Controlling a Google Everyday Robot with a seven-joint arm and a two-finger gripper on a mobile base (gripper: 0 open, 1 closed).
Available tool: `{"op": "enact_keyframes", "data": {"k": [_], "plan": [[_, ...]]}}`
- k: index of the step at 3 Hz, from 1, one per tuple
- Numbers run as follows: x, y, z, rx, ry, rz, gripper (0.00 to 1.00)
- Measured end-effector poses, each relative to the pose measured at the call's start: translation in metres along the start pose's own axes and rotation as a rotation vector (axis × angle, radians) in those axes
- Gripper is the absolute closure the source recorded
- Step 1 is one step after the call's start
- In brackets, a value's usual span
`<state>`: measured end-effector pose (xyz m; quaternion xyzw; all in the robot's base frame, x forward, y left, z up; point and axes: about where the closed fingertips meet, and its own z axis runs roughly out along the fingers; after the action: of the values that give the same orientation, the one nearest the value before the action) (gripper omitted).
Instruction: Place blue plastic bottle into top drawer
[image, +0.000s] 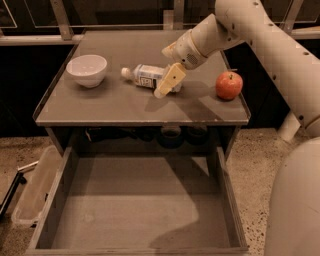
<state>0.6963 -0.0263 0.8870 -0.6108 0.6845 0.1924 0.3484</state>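
The blue plastic bottle lies on its side on the grey tabletop, with its white cap pointing left toward the bowl. My gripper reaches in from the upper right and is down at the bottle's right end, over or against it. Part of that end is hidden behind the gripper. The top drawer is pulled wide open below the table's front edge and nothing lies in it.
A white bowl stands on the left of the tabletop. A red apple sits near the right edge. A clear plastic bin lies on the floor left of the drawer. My arm spans the upper right.
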Motion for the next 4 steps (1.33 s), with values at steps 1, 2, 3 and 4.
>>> {"op": "enact_keyframes", "data": {"k": [1,2,3,4], "plan": [[0.018,-0.006,0.01,0.003,0.025,0.019,0.0],[0.034,-0.009,0.016,0.015,0.069,0.033,0.0],[0.043,-0.015,0.017,0.04,0.111,0.059,0.0],[0.043,-0.015,0.017,0.04,0.111,0.059,0.19]]}}
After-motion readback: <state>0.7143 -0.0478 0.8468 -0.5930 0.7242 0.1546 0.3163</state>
